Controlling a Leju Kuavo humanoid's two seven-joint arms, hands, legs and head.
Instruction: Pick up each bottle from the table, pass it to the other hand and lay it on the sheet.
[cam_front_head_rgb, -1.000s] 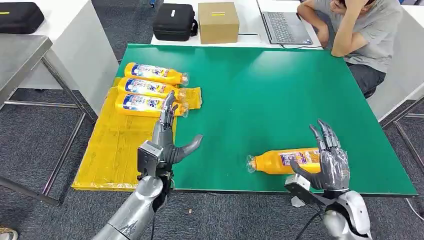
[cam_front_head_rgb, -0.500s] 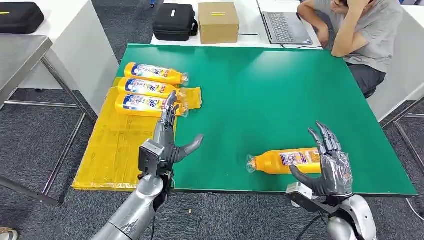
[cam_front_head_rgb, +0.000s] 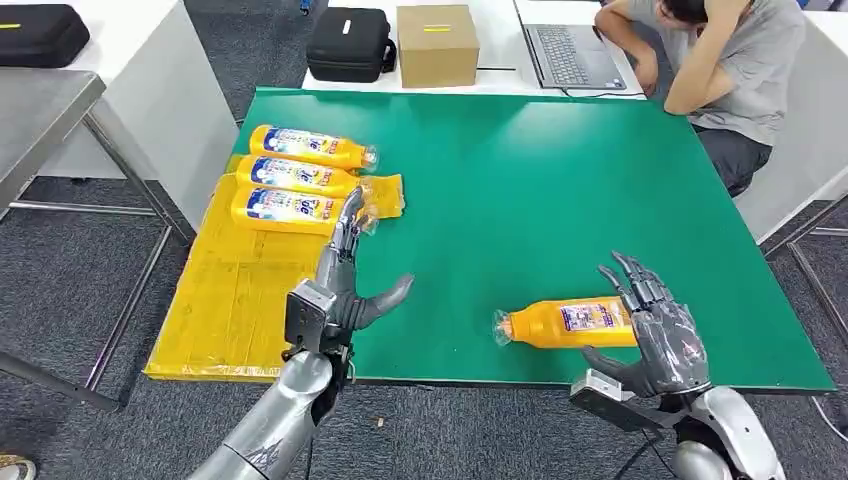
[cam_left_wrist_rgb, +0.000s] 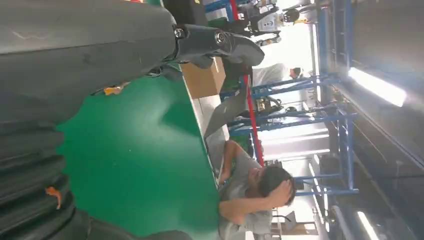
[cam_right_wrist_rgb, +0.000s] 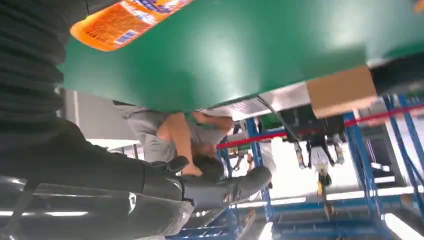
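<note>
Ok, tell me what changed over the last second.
The right hand leaned in toward the lone bottle, fingers spread beside its base, not gripping it yet. The left hand shifted slightly to the right, open and holding nothing. The lone bottle, the three bottles and the sheet stayed put.

Grey carpet floor (cam_front_head_rgb: 80, 290), white desks (cam_front_head_rgb: 150, 90), blue racks (cam_left_wrist_rgb: 330, 115).

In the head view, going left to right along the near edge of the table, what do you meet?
Yellow sheet → robot's left hand → bare green tabletop → orange bottle lying on its side → robot's right hand.
</note>
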